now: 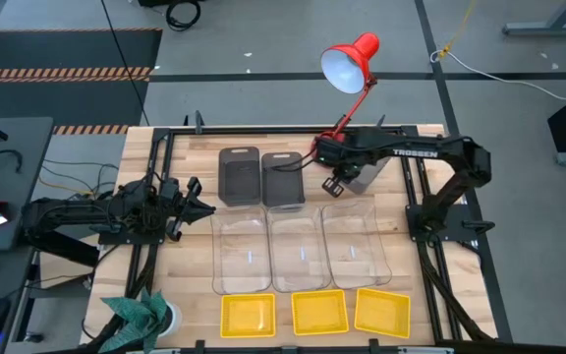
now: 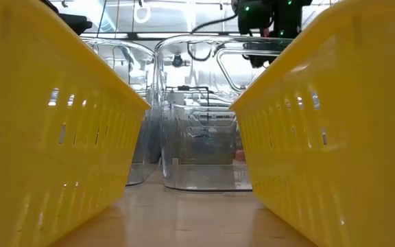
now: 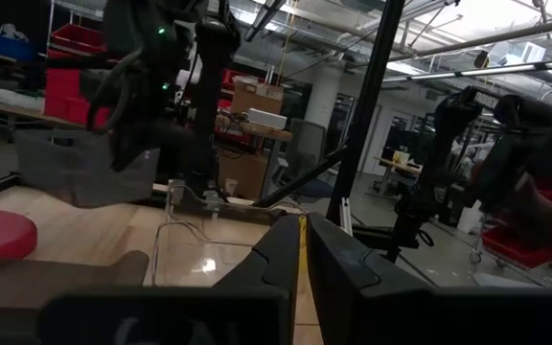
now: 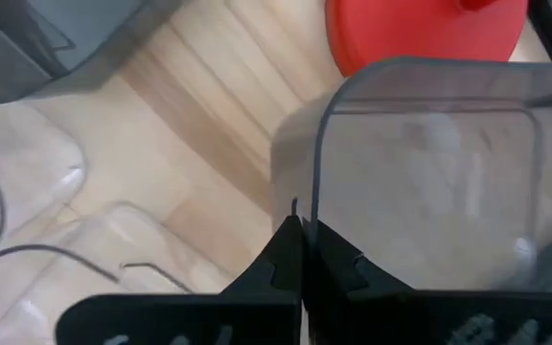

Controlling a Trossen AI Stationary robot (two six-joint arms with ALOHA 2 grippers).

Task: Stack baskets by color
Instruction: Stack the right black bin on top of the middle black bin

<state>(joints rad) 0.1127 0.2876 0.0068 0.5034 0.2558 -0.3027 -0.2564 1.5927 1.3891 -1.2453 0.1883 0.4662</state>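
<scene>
"TROSSEN" stands on the right arm point(image 1: 430, 151).

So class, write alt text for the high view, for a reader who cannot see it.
Overhead view of a wooden table: the right hand is shut on a dark grey basket at the back, beside two grey baskets and a red desk lamp. Three clear baskets sit mid-table, three yellow baskets in front; the left hand waits left.

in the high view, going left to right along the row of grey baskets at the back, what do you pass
left dark grey basket → middle dark grey basket → right gripper, shut on the rim of the third grey basket, tilted near the red lamp's base
</scene>
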